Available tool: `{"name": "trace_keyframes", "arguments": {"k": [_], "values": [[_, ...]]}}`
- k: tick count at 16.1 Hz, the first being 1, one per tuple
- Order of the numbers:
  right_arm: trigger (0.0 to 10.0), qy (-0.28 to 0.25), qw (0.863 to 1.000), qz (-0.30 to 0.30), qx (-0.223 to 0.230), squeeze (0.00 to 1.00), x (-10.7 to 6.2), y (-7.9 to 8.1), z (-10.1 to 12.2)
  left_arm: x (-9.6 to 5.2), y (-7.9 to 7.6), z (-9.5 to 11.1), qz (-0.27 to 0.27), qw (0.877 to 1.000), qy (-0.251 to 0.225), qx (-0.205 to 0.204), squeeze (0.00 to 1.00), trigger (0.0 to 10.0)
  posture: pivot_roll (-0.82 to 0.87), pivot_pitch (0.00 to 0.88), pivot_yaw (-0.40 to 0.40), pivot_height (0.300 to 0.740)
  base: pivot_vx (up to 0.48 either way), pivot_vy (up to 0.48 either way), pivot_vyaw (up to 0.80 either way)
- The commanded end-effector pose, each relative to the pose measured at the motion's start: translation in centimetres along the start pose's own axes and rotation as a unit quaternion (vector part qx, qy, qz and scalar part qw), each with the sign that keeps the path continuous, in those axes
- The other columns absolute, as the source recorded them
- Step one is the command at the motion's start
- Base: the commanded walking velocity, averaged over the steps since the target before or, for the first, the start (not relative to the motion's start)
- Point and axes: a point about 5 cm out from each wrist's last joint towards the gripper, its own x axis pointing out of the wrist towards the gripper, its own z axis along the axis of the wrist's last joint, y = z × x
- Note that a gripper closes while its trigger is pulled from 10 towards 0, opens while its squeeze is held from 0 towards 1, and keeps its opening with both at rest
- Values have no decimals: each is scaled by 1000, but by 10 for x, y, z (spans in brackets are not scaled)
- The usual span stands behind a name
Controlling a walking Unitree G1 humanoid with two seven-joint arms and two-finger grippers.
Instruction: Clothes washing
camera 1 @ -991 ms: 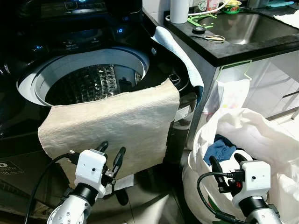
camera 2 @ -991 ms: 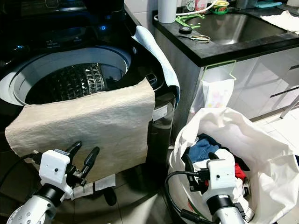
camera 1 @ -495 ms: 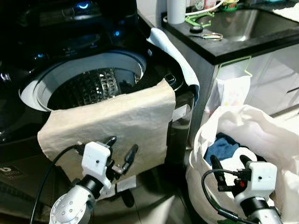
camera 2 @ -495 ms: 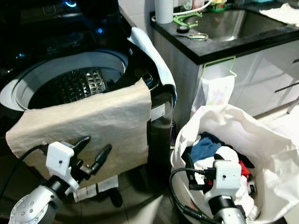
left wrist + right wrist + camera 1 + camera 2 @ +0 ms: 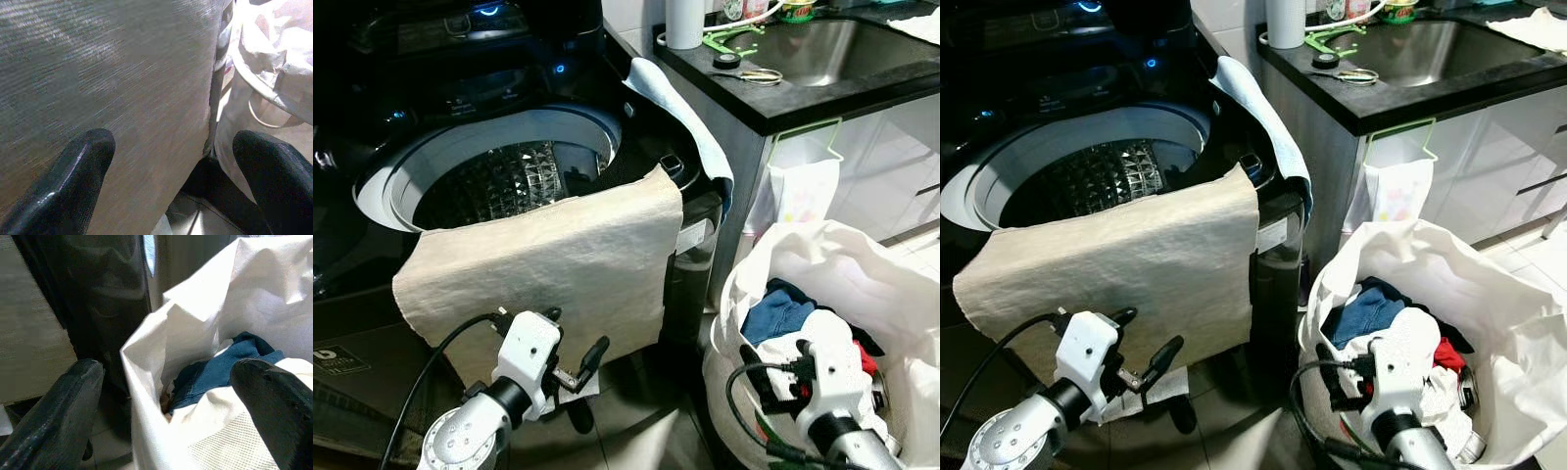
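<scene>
A top-loading washing machine [image 5: 372, 186] stands with its lid up and its drum [image 5: 499, 181] bare. A beige cloth [image 5: 548, 264] hangs over its front rim, and a light blue cloth [image 5: 680, 117] lies over its right corner. To the right, a white laundry bag [image 5: 881, 284] holds a blue garment [image 5: 778, 313] among white and red clothes. My left gripper [image 5: 576, 330] is open, low in front of the beige cloth [image 5: 107, 73] near its lower right corner. My right gripper [image 5: 775, 360] is open at the bag's near left rim [image 5: 195, 318], pointing at the blue garment [image 5: 225, 372].
A black counter with a steel sink [image 5: 822, 49] runs along the right, carrying scissors [image 5: 754, 76] and a white roll [image 5: 685, 20]. A small plastic bag [image 5: 798, 186] hangs from a green hook on the cabinet. A narrow strip of tiled floor [image 5: 646, 421] separates washer and laundry bag.
The left gripper has dropped a little and turned towards the right. The right gripper has sunk lower and tilted towards the bag's opening. The camera has shifted slightly.
</scene>
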Motion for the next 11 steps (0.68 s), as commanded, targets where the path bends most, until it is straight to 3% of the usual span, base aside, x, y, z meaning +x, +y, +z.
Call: {"name": "trace_keyframes", "arguments": {"k": [1, 3, 7, 8, 9, 11], "values": [[10000, 20, 1000, -23, -3, 1000, 1, -6, -5, -2, 0, 6, -2, 1000, -10, -14, 0, 10000, -43, 45, 86, 740, 0, 0, 0], [10000, 38, 998, -47, -10, 1000, 5, -13, -8, -3, 0, 7, 2, 1000, -3, -31, 0, 10000, -41, 44, 83, 740, 0, 0, 0], [10000, 73, 995, -50, -49, 984, 15, -24, -14, -4, 1, -2, -10, 999, 30, 39, 0, 10000, -34, 42, 69, 740, 0, 0, 0], [10000, 73, 995, -45, -57, 302, 17, -25, -12, -4, 2, -2, -5, 999, 29, 40, 0, 10000, -32, 40, 59, 740, 0, 0, 0], [10000, 74, 994, -20, -83, 0, 18, -29, -11, -6, 3, 0, 11, 999, 22, 40, 0, 10000, -23, 43, 28, 740, 0, 0, 0], [10000, 87, 992, -15, -92, 0, 19, -32, -15, -12, -2, -5, 1, 999, 31, 45, 0, 10000, -19, 47, -9, 740, 0, 0, 0]]}}
